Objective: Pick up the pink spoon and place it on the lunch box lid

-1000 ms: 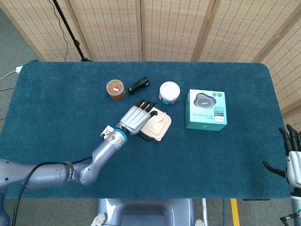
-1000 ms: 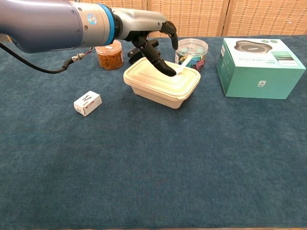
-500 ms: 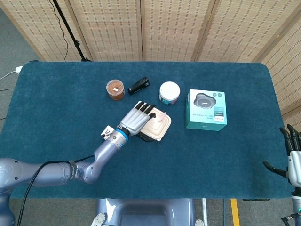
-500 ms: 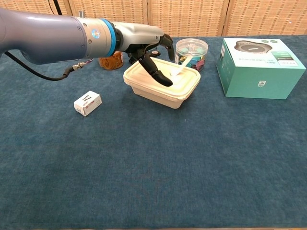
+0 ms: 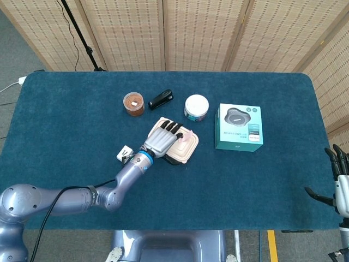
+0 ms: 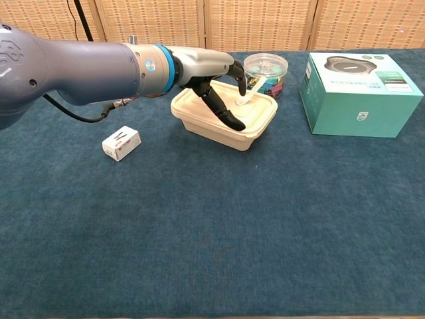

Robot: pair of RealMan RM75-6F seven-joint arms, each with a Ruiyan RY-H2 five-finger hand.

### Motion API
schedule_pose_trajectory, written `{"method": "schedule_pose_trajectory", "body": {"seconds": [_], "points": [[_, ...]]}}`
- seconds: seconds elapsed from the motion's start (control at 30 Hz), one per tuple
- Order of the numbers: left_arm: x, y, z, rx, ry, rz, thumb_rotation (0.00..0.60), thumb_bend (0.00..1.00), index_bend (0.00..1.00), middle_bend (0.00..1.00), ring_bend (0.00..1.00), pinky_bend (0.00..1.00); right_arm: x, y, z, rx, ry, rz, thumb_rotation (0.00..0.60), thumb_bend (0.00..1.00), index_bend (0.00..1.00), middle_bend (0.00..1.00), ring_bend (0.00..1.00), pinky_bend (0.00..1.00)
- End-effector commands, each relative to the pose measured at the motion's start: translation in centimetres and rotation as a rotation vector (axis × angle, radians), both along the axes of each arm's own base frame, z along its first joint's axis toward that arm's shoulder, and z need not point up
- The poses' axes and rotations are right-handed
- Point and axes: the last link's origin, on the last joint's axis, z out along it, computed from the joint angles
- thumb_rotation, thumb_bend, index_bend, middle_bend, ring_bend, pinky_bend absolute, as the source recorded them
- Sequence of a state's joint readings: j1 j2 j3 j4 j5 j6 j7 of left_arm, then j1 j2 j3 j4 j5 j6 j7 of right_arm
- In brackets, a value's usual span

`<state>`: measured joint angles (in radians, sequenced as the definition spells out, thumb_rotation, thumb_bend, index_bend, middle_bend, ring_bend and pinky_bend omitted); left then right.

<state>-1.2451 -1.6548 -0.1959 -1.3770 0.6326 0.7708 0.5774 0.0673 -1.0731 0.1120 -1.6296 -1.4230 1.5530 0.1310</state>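
Reaching step: left hand (image 6: 222,93) over lunch box lid (image 6: 255,123), open at pink spoon (image 6: 247,95). Right hand (image 5: 341,188) idle, open.

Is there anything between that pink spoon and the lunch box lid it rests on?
Nothing visible. The pink spoon already sits on the lunch box lid, with the left hand right at it. Whether it rests flat on the lid cannot be told.
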Motion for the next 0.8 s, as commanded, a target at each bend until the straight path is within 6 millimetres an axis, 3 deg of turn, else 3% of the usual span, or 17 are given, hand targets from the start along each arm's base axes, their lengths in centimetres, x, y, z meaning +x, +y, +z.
{"method": "schedule_pose_trajectory", "body": {"seconds": [0.03, 0.4, 0.8], "points": [[0.2, 0.0, -0.2, 0.003, -0.002, -0.008, 0.294, 0.00, 0.25, 0.00, 0.00, 0.00, 0.0, 0.0, 0.0, -0.001, -0.002, 0.001, 0.600, 0.00, 0.07, 0.00, 0.00, 0.00], [0.0, -0.1, -1.3, -0.013, 0.012, -0.004, 0.292, 0.00, 0.25, 0.00, 0.00, 0.00, 0.0, 0.1, 0.2, -0.003, -0.009, 0.001, 0.600, 0.00, 0.07, 0.00, 0.00, 0.00], [-0.4, -0.2, -0.7, -0.003, 0.009, 0.000, 0.292, 0.00, 0.25, 0.00, 0.00, 0.00, 0.1, 0.2, 0.4, -0.001, -0.017, 0.003, 0.600, 0.00, 0.07, 0.00, 0.00, 0.00]]}}
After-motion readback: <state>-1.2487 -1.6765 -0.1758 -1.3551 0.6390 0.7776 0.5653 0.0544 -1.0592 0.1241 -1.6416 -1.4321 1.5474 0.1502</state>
